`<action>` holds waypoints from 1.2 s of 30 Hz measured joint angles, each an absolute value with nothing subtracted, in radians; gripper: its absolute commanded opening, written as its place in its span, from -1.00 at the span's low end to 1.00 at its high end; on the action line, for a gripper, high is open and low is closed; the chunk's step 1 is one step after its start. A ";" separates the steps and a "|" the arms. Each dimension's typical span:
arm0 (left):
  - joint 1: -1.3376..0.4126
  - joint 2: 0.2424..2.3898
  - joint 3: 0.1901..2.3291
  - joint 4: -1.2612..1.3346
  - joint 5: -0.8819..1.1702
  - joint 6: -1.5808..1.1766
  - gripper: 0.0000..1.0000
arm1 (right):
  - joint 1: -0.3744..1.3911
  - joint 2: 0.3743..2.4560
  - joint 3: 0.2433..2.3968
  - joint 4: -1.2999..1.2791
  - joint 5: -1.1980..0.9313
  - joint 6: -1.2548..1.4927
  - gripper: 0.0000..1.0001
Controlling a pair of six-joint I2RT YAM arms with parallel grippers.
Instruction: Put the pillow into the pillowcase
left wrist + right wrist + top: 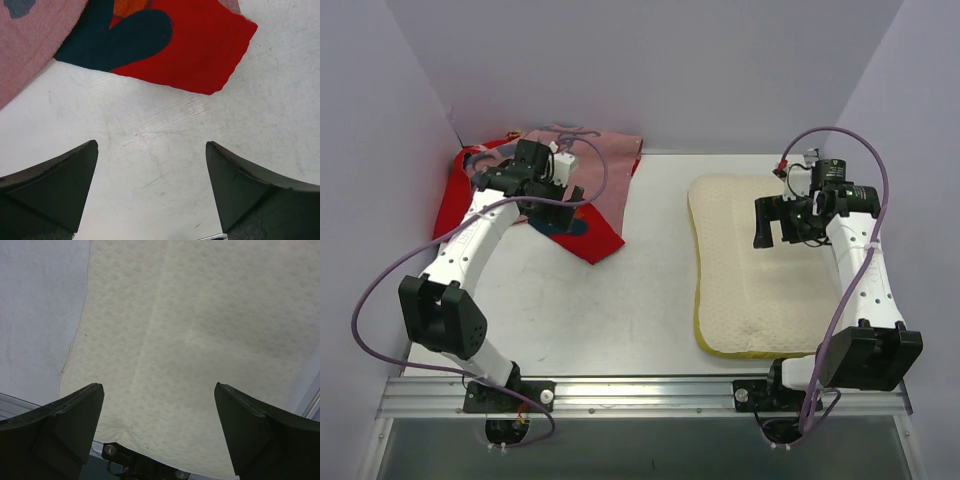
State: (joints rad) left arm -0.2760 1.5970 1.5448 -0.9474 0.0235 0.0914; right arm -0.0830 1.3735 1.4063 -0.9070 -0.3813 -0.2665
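The pillowcase [590, 190] lies crumpled at the back left, red side up with a dull pink flap folded over it. The left wrist view shows its red corner [200, 50], a dark-blue patch and the pink reverse at the upper left. My left gripper [558, 205] is open and empty above bare table just short of that corner [151, 145]. The pillow [760, 290], cream-white and quilted with a yellow near edge, lies flat on the right. My right gripper [775, 232] hovers open and empty over its far half, and the pillow [190, 330] fills the right wrist view behind the gripper [159, 386].
The white table [630, 310] is walled by pale purple panels at the back and both sides. An aluminium rail [640, 395] with the arm bases runs along the near edge. The right arm's base [130, 462] shows past the pillow's near edge.
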 measured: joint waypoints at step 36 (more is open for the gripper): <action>-0.212 2.341 2.025 -0.891 0.030 0.773 -1.00 | -0.095 1.504 1.350 -1.040 -0.322 -0.425 1.00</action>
